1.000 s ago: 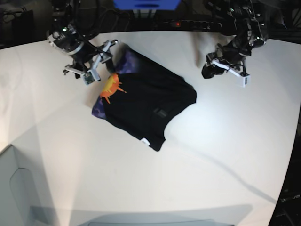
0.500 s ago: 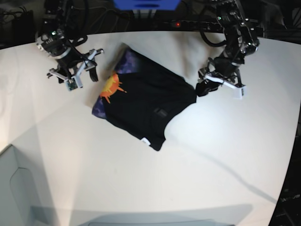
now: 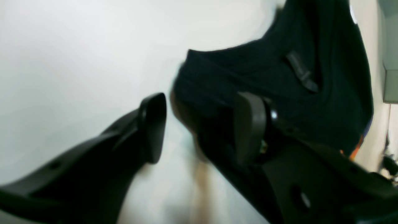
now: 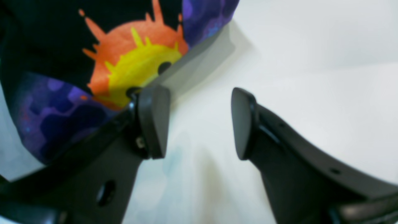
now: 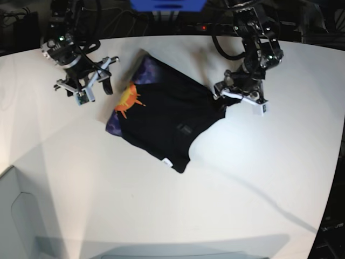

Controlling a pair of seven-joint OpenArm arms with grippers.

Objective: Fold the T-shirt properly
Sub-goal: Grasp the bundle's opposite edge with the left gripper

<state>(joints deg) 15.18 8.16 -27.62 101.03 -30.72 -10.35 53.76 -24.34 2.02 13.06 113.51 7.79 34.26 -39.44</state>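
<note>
Base view first: nearest me is the bare white table [image 5: 161, 216], and further in lies the T-shirt [image 5: 172, 121], folded into a rough slanted rectangle with its small white label [image 5: 166, 162] at the near corner and the orange sun [image 5: 129, 100] and purple print along its left edge. Beyond that, on my screen's right, the left gripper [image 5: 237, 97] sits right at the shirt's far right corner; on my left wrist feed I see its fingers [image 3: 152, 124] spread apart, one over bare table and the other over the black cloth [image 3: 279, 71], with the corner of the fabric lying between them, nothing pinched. On my screen's left, the right gripper [image 5: 89, 86] hangs over the table just beside the shirt's printed edge, apart from it. My right wrist feed shows its fingers [image 4: 154, 121] released and wide, only white table between them, the sun print [image 4: 133, 65] just past the left finger.
</note>
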